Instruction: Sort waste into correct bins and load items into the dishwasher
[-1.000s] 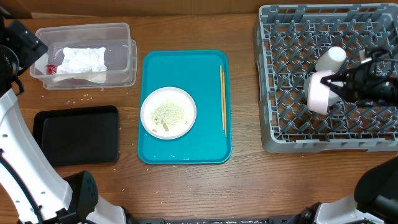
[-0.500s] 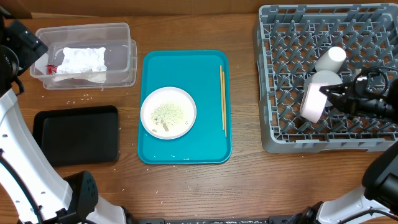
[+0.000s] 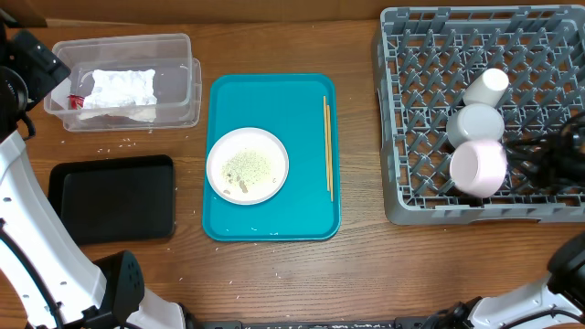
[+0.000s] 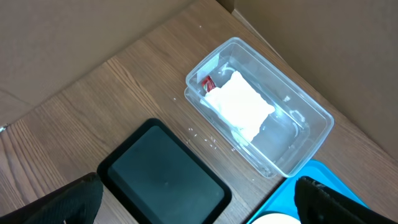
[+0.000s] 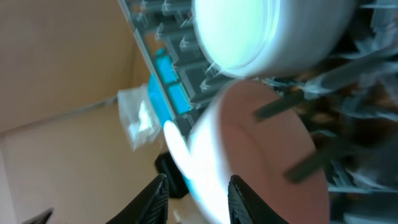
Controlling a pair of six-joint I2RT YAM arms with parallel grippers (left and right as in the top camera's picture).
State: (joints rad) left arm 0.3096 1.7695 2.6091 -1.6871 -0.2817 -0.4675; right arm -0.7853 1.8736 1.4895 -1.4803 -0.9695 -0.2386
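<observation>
The right arm [image 3: 559,151] stretches low over the dish rack [image 3: 395,110], its right gripper [image 5: 198,188] just right of the pinkish bowl [image 3: 478,167] lying there, not gripping it. The left gripper [image 4: 199,199] hangs splayed wide above the clear tub [image 4: 311,112].

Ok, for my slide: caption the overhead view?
Round pinkish bowl, grey bowl, white cup in grey plastic peg rack; food-strewn plate, wooden chopsticks on teal tray.
</observation>
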